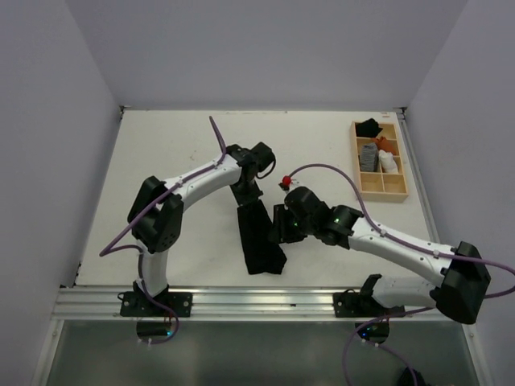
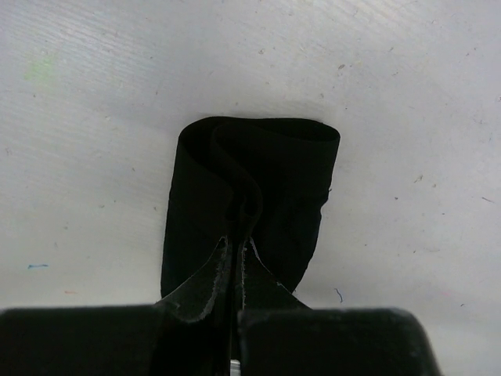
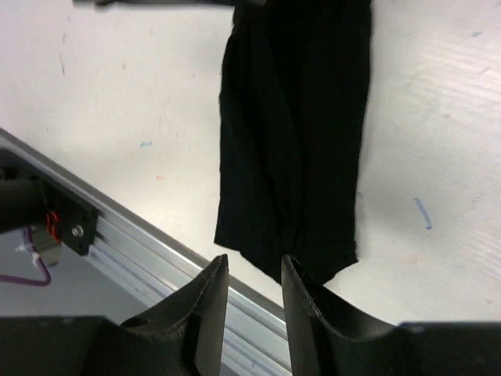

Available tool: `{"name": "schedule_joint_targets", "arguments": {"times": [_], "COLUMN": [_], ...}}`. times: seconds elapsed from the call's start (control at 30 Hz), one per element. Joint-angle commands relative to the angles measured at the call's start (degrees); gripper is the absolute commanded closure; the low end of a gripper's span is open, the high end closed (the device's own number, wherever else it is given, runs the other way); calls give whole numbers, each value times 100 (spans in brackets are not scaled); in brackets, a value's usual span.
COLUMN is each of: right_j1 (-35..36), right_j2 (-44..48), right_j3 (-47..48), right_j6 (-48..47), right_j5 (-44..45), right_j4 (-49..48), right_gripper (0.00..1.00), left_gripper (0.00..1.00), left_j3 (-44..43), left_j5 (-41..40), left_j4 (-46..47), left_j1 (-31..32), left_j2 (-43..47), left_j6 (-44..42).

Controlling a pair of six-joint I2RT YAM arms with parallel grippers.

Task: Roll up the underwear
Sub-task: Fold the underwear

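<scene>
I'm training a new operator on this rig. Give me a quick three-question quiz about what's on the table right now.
1. True or false: the left end effector is shut on the underwear.
2. Which stands open, holding nothing? A: left end effector. B: right end effector.
3. Fill in: the wooden tray sits at the far ___ corner of the table, by the robot's own sides.

Key: 1 true; 2 B; 3 right.
</scene>
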State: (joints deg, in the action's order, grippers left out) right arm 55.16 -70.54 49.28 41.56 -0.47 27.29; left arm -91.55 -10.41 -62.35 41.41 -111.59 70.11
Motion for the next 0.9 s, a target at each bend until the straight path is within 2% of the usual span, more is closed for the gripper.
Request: {"name": "schedule_joint_targets", "arguments": {"times": [0.0,0.17,0.3,0.53,0.87], "right_j1": [-452,-1032,-1454,-1771,-1798], "right_j2": [33,-539,-1092,-1857,-2394], "right_j3": [162,100,196,162,82], "right_j6": [-52,-271,-385,-500,-280], "right_j5": [231,65,-558,-1366,-1491], "right_j4": [312,24,-426,-1233,-1656], "right_gripper": [62,62,65,64,69], "left_gripper": [100,100,100,100,100], "left_j3": [-144,-135,-144,-205,-162], "left_j5": [4,110,136,215,479], "left_j4": [178,328,398,539,1066], "left_j1": [34,95,148,175,201], "left_j2": [-20,-82,-73,-56,32], "left_j6": [-85,-146,-190,-243,-103]}}
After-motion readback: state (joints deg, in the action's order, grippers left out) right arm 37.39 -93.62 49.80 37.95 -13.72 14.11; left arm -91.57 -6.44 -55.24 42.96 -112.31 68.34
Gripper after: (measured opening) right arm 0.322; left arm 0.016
